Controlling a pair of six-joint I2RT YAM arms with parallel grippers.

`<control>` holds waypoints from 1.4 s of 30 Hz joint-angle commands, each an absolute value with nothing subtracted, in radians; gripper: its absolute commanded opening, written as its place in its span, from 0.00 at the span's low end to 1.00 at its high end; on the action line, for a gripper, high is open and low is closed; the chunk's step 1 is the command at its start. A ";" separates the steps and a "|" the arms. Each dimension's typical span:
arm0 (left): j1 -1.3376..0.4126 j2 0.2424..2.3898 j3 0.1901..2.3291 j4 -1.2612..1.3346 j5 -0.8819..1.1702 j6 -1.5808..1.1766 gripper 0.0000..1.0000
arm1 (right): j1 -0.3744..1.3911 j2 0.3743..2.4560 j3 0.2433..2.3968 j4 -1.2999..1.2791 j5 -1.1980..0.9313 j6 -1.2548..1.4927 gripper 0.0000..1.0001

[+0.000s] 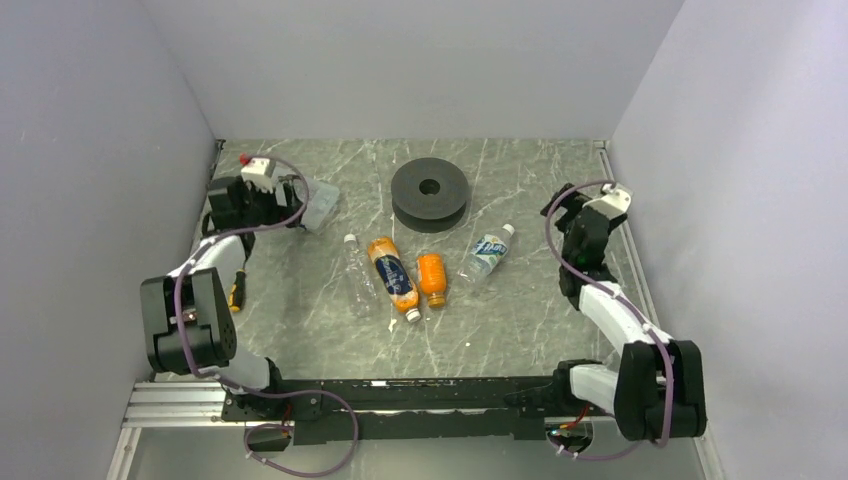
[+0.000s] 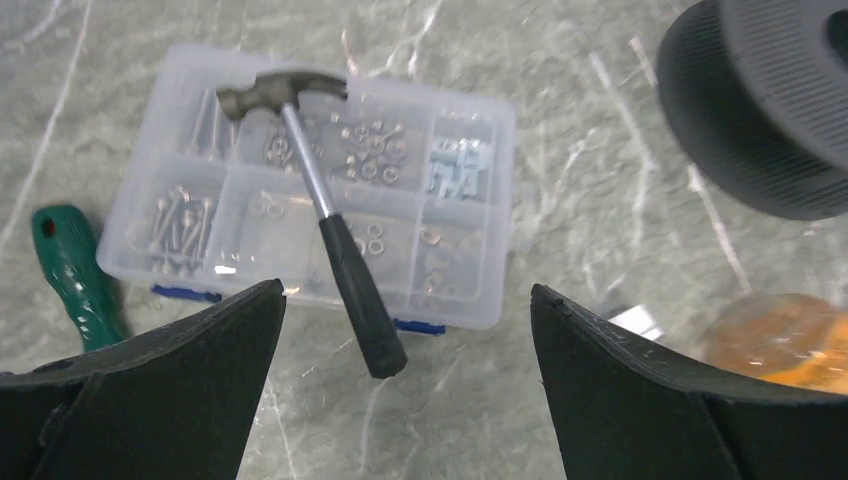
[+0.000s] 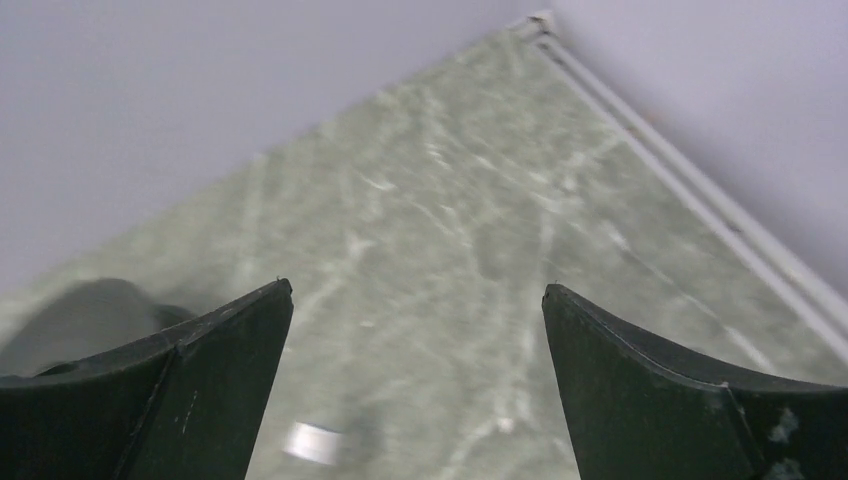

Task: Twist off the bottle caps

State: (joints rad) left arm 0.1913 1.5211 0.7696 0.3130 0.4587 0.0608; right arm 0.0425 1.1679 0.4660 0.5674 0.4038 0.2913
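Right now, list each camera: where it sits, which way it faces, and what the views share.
Top: above and behind the robot, looking down on the table, bottles mid-table; left arm and right arm show.
Left wrist: on the left arm, facing down at a hammer across a parts box; left hand open.
Right wrist: on the right arm, facing the table's far right corner; right hand open.
Shared: the disc, in top and left wrist views.
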 commanded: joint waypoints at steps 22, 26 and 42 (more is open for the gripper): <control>0.234 1.136 1.227 -0.813 0.546 0.137 0.99 | 1.089 1.652 1.309 -0.286 0.427 0.395 0.99; 0.254 1.185 1.285 -0.880 0.513 0.102 0.99 | 1.127 1.774 1.425 -0.320 0.392 0.386 0.98; 0.291 1.194 1.330 -0.972 0.583 0.091 0.99 | 1.125 2.110 1.730 -0.426 0.277 0.370 0.98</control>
State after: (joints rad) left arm 0.2848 1.2171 1.2812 -0.9386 0.5358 0.1070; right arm 1.1316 2.0438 1.6245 -0.3782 0.2947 0.3901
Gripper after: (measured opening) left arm 0.992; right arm 0.981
